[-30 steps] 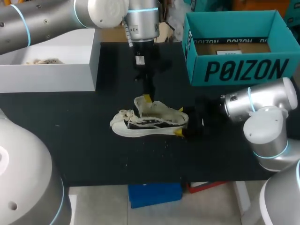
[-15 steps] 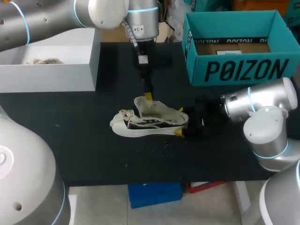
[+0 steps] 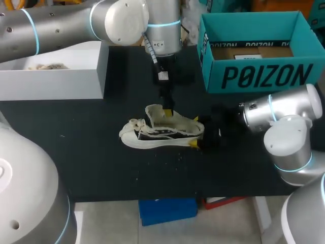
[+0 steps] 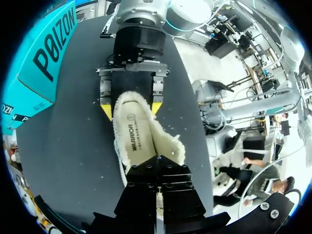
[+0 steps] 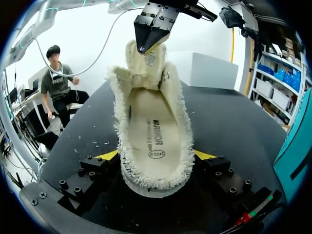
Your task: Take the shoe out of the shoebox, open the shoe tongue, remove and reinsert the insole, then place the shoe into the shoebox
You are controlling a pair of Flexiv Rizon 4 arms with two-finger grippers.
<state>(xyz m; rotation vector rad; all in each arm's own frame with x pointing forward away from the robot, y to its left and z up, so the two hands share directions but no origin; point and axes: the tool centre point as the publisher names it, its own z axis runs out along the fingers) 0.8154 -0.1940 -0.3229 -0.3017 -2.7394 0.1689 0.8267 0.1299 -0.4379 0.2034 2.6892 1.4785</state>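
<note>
Head view: the left arm is coming in from the upper left with its wrist pointing down at a slant, left end effector (image 3: 167, 110) sitting at the top of the shoe (image 3: 157, 133). The shoe is resting on the black bench (image 3: 101, 152), outside the teal shoebox (image 3: 259, 76). The right arm is reaching in low from the right, right end effector (image 3: 195, 143) at the heel.

Left wrist view: the right end effector is clamping the heel from both sides, with the insole (image 4: 139, 139) showing inside.

Right wrist view: yellow tips are pressing on either side of the heel. The left end effector is over the shoe opening, near the raised tongue (image 5: 145, 57) but not gripping it.
</note>
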